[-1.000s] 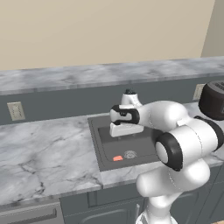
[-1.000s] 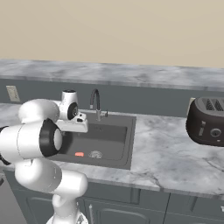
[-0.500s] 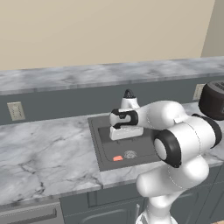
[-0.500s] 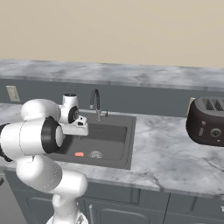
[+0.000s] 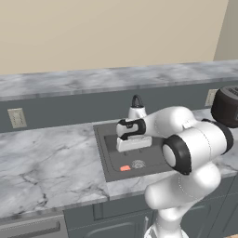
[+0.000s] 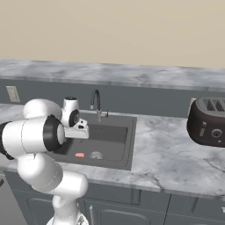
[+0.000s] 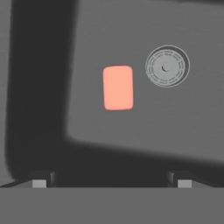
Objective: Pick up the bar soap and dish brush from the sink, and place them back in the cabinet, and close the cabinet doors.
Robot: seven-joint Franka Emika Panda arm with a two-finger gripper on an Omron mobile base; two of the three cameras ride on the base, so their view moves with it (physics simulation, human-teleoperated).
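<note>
One thing that could bite here: the end effector (image 7: 111, 181) hangs wide open above the sink (image 7: 183, 127), and the flat soap (image 7: 117, 87) beside the drain (image 7: 167, 66) might skid away from the fingers.

A grey marble counter (image 5: 51, 153) runs under the wall, with a dark sink (image 5: 108, 158) set into it. On the sink floor the soap (image 7: 117, 87) lies flat just beside the drain (image 7: 167, 66), not touching. A dark toaster (image 6: 208, 121) stands on the counter, well apart from the sink.
</note>
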